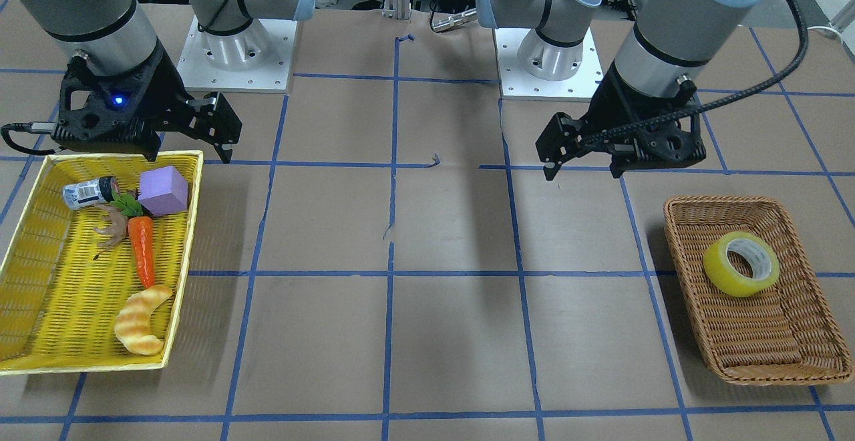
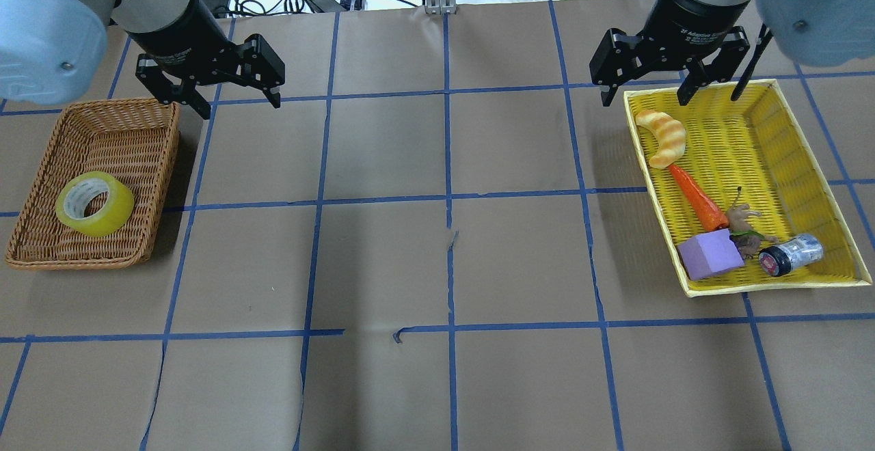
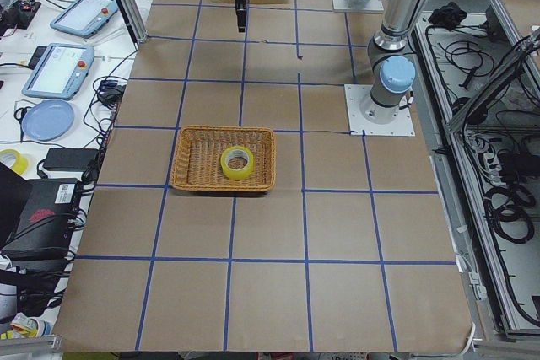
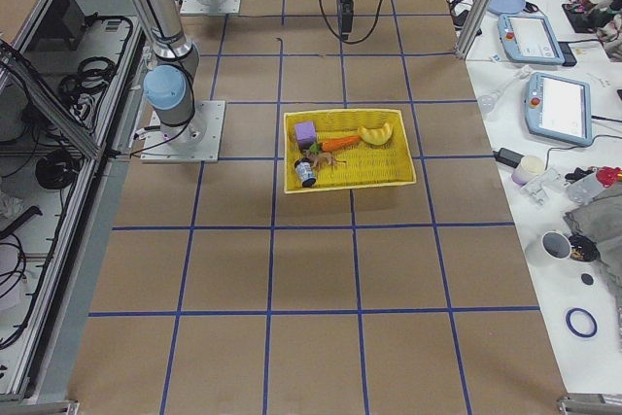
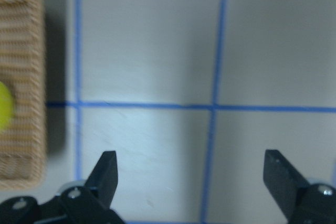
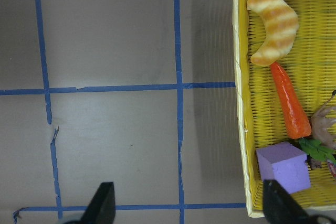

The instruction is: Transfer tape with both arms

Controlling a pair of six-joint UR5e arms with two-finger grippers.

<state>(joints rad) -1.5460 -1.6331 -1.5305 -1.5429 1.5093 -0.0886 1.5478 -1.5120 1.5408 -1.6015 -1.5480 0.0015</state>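
Note:
The yellow-green tape roll (image 1: 718, 268) lies flat in a brown wicker basket (image 1: 670, 208) on my left side. It also shows in the overhead view (image 2: 120, 209), in the exterior left view (image 3: 227, 166), and as a yellow sliver in the left wrist view (image 5: 3, 106). My left gripper (image 2: 239, 106) is open and empty and hangs above the table just past the basket's far inner corner; it also shows in the front view (image 1: 581, 174) and the left wrist view (image 5: 191, 169). My right gripper (image 2: 644, 100) is open and empty over the far corner of a yellow basket (image 2: 772, 157).
The yellow basket (image 1: 40, 280) holds a croissant toy (image 1: 140, 321), a carrot (image 1: 142, 250), a purple block (image 1: 163, 190), a small bottle (image 1: 87, 192) and a brown root-like toy. The brown table has blue tape grid lines.

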